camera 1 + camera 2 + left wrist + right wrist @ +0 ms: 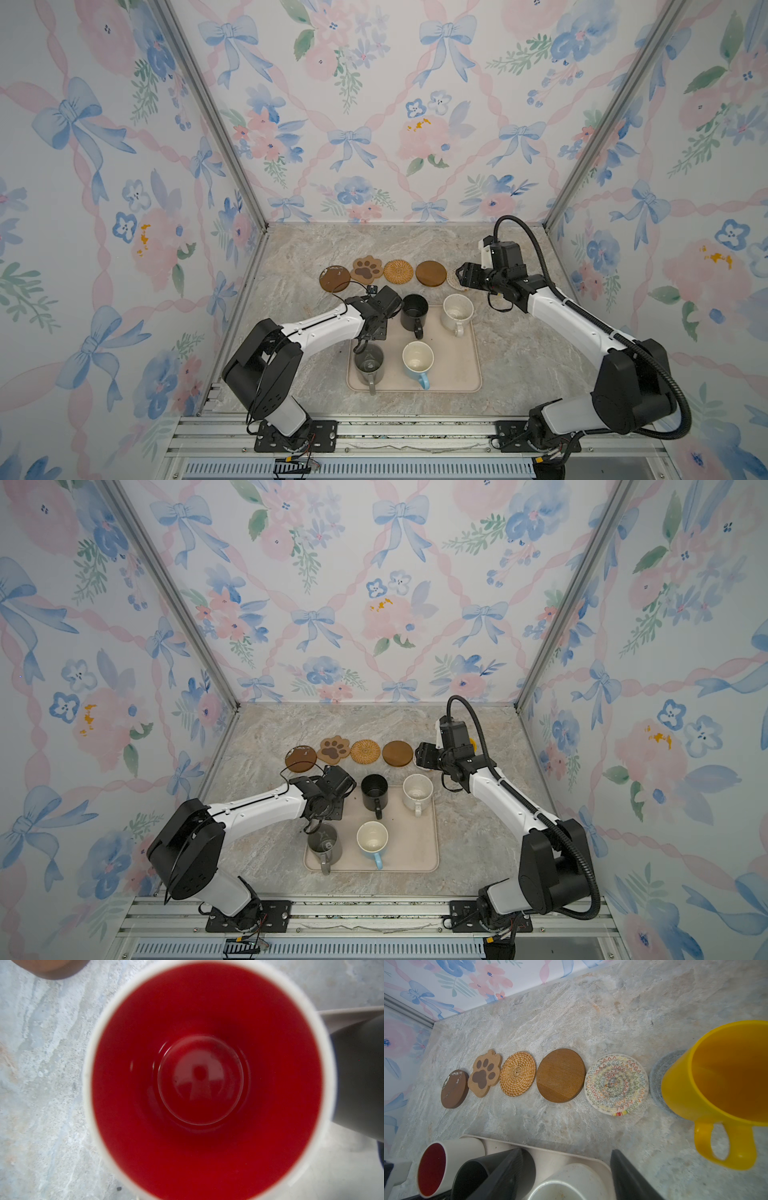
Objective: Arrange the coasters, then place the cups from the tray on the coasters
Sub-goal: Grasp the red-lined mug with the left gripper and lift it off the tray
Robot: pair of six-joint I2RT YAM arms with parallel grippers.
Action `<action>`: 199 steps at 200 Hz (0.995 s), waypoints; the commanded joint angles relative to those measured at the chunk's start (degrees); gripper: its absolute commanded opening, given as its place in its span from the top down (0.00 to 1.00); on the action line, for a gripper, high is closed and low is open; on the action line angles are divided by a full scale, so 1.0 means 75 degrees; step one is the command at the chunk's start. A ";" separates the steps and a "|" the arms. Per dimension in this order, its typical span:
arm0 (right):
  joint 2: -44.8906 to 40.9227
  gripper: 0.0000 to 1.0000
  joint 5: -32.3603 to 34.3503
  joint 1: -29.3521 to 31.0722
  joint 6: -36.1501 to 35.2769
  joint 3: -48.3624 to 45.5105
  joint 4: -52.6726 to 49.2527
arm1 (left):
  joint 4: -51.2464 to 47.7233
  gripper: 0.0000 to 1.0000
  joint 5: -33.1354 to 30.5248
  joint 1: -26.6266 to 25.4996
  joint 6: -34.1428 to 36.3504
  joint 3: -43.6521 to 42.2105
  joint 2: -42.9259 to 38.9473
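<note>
Nearest on the marbled, stone-look surface (519, 357) lay the tray (457, 368), a smooth beige rounded rectangle with a low rim. Its near row held a glossy grey mug (369, 362) and a light blue mug (417, 359) with a white inside. Behind them stood a matt black mug (414, 311) and a cream speckled mug (457, 311), all four upright with handles toward the near edge. At the tray's far left corner the left pincer (373, 330) pointed down, pressed together, and covered the white mug (199, 1076) in both top views. The left wrist view, blurred at the rim, looked straight into that mug's shiny red inside and showed no fingers, so whether they pinched it could not be told. Farther back ran the row of coasters: a dark wooden disc (454, 1088) with white scuffs, a tan paw (485, 1073) with brown pads, a coiled rattan round (517, 1073), a second wooden disc (560, 1075), a cream woven round (615, 1084) stitched in coloured zigzags, and a blue-grey woven round (658, 1076) mostly under the yellow mug (716, 1076). The right pincer (564, 1151) hung spread, nothing between its fingers, its arm hiding most of the last two coasters in both top views.
</note>
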 commanded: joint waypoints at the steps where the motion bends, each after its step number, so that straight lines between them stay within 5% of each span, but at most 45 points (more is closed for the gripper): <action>1: 0.0086 0.30 -0.0081 -0.0068 0.0059 -0.0053 0.0033 | -0.0022 1.00 -0.0070 0.0051 -0.0038 -0.0033 -0.0069; 199: -0.0094 0.31 -0.0112 -0.0079 0.0071 -0.0120 -0.0007 | -0.0032 1.00 -0.0293 0.0446 0.0282 0.0683 -0.0954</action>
